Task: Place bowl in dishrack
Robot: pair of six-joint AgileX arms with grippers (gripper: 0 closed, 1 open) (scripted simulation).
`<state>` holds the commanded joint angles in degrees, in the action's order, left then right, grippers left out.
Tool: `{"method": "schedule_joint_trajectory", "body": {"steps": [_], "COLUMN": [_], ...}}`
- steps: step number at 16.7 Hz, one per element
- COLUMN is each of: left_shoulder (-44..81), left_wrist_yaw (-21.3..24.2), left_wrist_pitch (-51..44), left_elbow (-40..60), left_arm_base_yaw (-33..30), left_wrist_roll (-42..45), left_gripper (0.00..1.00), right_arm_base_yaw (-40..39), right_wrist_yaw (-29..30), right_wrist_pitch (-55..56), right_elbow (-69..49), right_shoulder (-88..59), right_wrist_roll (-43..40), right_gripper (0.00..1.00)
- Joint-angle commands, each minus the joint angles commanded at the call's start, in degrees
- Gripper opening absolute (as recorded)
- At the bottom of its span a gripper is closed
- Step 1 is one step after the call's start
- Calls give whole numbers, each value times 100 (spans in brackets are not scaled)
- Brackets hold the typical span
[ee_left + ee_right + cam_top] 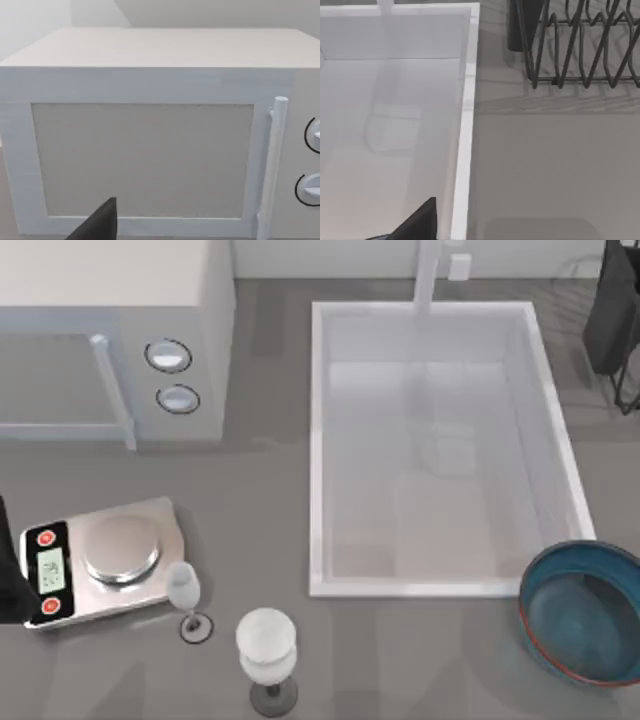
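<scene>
Right gripper (pixel 422 220): one dark fingertip seen in its wrist view, above the white sink's (pixel 318 440) right wall; open or closed cannot be told. Bowl (pixel 585 612) sits upright at the tabletop's near right corner, untouched. Dishrack (pixel 580 45) stands at the far right edge, beyond the sink. Judged: right arm is nearer the bowl. Left arm parked at the left edge, facing the microwave (pixel 150 140)

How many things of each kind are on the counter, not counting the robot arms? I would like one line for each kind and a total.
Wine glasses: 2
Bowl: 1
Kitchen scale: 1
Microwave: 1
Sink basin: 1
Dishrack: 1
Total: 7
</scene>
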<state>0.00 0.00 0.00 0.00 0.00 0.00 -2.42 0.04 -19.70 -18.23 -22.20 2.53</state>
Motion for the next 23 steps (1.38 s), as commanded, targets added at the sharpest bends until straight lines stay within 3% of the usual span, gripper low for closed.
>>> {"method": "schedule_joint_trajectory", "body": {"steps": [7,12,23], "left_shoulder": [0,0,0], "left_wrist_yaw": [0,0,0], "left_wrist_pitch": [0,0,0], "left_elbow": [0,0,0], "left_arm_base_yaw": [0,0,0], "left_wrist_roll": [0,0,0], "left_gripper": [100,100,100], "right_arm_base_yaw": [-305,-465,-491], "right_wrist_yaw": [57,60,50], "right_wrist_pitch": [-2825,-4186,-4284], "right_elbow": [-2385,-3665,-3838], "right_shoulder": [-3636,-5246,-5732], "right_wrist_roll": [318,497,533], "right_gripper": [100,100,100]}}
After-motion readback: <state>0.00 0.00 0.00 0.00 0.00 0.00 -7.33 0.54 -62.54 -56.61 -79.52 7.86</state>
